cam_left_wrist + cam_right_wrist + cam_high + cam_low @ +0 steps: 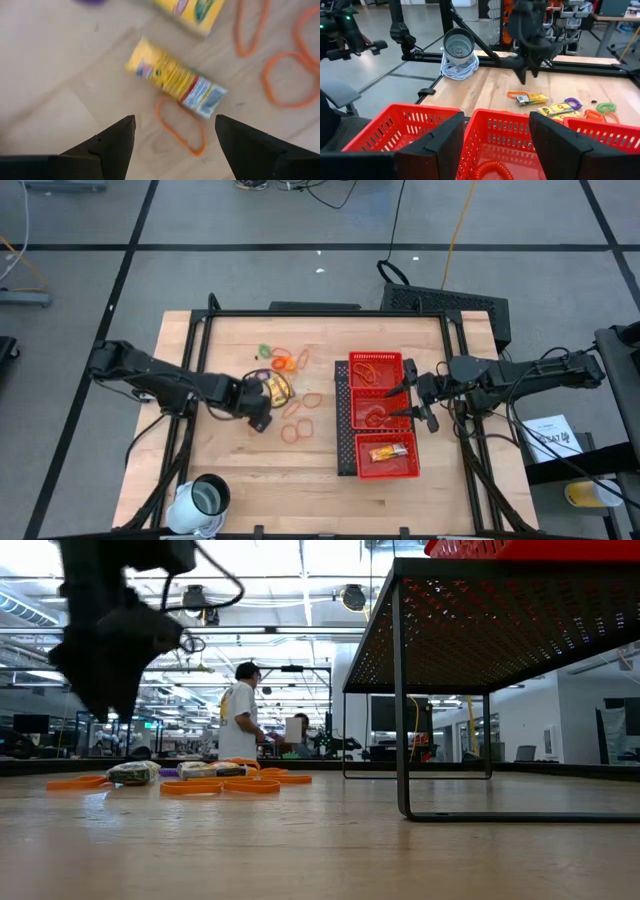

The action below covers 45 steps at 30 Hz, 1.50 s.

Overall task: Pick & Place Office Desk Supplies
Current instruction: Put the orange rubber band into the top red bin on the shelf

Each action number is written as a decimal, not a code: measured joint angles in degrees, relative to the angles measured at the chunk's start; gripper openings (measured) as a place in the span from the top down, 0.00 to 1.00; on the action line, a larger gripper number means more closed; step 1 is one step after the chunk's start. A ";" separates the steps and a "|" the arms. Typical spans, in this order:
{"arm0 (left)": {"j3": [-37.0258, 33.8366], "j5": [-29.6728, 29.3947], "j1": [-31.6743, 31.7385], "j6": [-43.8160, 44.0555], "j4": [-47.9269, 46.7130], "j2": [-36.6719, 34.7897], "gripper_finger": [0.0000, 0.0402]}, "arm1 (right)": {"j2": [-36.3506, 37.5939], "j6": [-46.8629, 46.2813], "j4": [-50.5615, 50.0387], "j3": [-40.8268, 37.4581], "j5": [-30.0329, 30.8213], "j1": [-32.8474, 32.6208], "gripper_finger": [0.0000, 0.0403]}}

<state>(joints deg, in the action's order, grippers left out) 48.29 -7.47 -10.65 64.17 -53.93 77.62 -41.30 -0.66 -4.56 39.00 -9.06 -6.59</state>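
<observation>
Several orange rubber bands (296,430) and three yellow packets (277,388) lie flat on the wooden table left of the red mesh tray (347,415). My left gripper (262,412) hovers open just above the table. In the left wrist view its fingers stand over one yellow packet (175,80) and an orange rubber band (182,125), touching neither. A green loop (265,350) and a purple piece (573,103) lie farther off. My right gripper (409,395) is open over the tray's middle compartment (500,142). Rubber bands (372,370) lie in the far and middle compartments, and a packet (388,451) in the near one.
A white cup (205,498) lies on a coiled white cord at the table's near left corner. In the low view the tray (530,548) sits on a dark mesh stand (480,630) with thin legs. Bare wood lies between the bands and the near edge. A person (240,720) stands far behind.
</observation>
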 joint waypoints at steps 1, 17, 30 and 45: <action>-1.17 0.04 -0.51 2.28 0.62 0.00 0.29 | -0.01 0.28 0.00 0.00 0.01 0.00 0.47; -14.04 0.27 -0.99 14.18 16.20 0.00 0.29 | 0.00 0.32 0.00 0.00 0.00 0.02 0.47; -15.34 2.54 -0.99 14.03 18.27 2.38 0.29 | 0.00 0.30 0.00 0.00 0.00 0.02 0.47; -15.01 3.35 -0.94 17.66 18.64 4.60 0.74 | -0.01 0.91 -0.01 -0.02 0.00 0.02 0.47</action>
<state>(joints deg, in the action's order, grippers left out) 33.28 -4.12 -11.60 81.83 -35.29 82.22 -41.30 0.25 -4.57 38.98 -9.06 -6.57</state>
